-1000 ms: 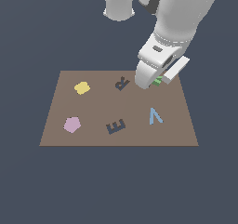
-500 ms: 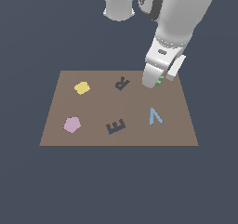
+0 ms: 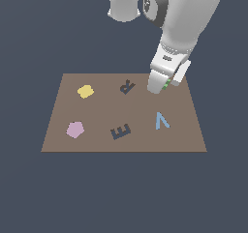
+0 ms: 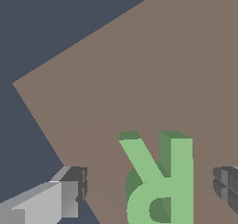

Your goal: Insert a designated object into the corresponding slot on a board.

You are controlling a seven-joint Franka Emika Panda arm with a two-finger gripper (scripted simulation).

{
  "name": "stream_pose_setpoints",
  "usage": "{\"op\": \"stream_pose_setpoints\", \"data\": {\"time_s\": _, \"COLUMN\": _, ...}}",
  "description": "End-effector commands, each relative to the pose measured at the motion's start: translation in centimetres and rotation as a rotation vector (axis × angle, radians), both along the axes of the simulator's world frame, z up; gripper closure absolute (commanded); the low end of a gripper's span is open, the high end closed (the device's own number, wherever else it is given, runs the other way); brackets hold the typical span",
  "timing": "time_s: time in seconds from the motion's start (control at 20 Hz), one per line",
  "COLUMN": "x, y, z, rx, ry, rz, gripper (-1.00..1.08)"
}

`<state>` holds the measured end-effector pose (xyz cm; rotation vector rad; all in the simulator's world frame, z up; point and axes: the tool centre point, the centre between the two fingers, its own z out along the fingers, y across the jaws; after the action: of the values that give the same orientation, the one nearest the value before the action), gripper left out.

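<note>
Gripper (image 4: 151,193) low over the brown board (image 3: 97,140), fingers spread wide, nothing clamped. In the wrist view the green R block (image 4: 160,181) lies flat on the board right between the two fingers, a clear gap on each side, so neither pad touches it; one light grey finger (image 4: 51,200) on one side, the dark pad of the other (image 4: 228,186) on the opposite side. In the exterior view the gripper (image 3: 160,84) covers most of the block, only a sliver of green (image 3: 166,85) peeks out at its edge. Block sits near the board's far edge, toward the exterior view's right. The dark R-shaped slot (image 3: 127,87) is just beside the gripper, on the exterior view's left of it, apart from the block, not filled. Light-blue 7-like piece (image 3: 162,120) sits on the near side of the gripper, close by. Dark E-shaped recess (image 3: 120,131) farther off, near side and toward the exterior view's left. Yellow blob piece (image 3: 85,91) well apart from the gripper, past the slot on the exterior view's left. Pink pentagon piece (image 3: 75,129) farthest from the gripper, near-left part of the board. White arm (image 3: 186,19) rises above the gripper to the top of the exterior view.
</note>
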<state>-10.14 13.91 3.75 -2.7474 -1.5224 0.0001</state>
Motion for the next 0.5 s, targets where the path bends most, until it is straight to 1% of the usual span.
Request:
{"op": "stream_pose_setpoints", "data": {"time_s": 0.0, "x": -0.06, "y": -0.01, "z": -0.62, "rx": -0.001, "ry": 0.0, "rz": 0.002, "gripper": -0.92}}
{"op": "stream_pose_setpoints", "data": {"time_s": 0.1, "x": -0.06, "y": -0.05, "z": -0.76, "rx": -0.001, "ry": 0.0, "rz": 0.002, "gripper": -0.92}}
{"op": "stream_pose_setpoints", "data": {"time_s": 0.15, "x": -0.06, "y": -0.05, "z": -0.76, "rx": -0.001, "ry": 0.0, "rz": 0.002, "gripper": 1.08}}
{"op": "stream_pose_setpoints", "data": {"time_s": 0.45, "x": -0.06, "y": -0.05, "z": -0.76, "rx": -0.001, "ry": 0.0, "rz": 0.002, "gripper": 1.08}}
